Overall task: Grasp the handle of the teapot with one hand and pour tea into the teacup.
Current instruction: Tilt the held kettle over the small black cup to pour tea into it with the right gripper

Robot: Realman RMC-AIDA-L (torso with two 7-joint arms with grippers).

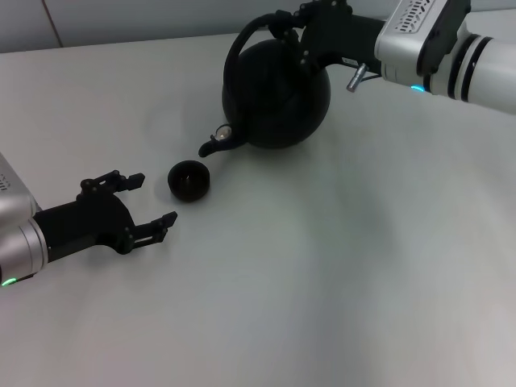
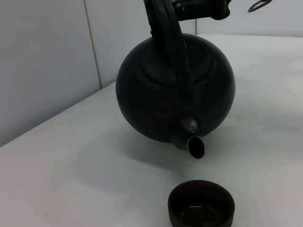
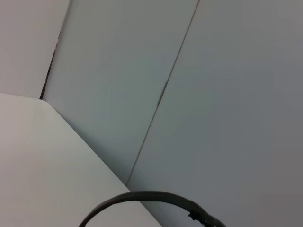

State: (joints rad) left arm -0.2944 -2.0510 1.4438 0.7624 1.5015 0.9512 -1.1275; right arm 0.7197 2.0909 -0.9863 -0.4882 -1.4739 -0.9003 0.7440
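The teapot [image 1: 278, 93], at 12 o'clock, is held by its handle [image 1: 242, 40] in the clamped right gripper [image 1: 292, 24] and tilted spout-down toward the teacup [image 1: 189, 179], just beside at 7 o'clock; pouring has not begun, and no stream is visible; the left gripper [image 1: 145, 201] rests spread apart at 9 o'clock

Your worktop [image 1: 339, 266] is a plain pale grey surface that runs back to a light wall. The teacup [image 1: 189, 179] sits directly on it, upright, mouth open to the top, left of the middle. The teapot [image 1: 278, 93] is tipped spout-down toward the teacup, its spout just beside and behind the cup's rim; you cannot tell whether its body touches the worktop or hangs just above it.
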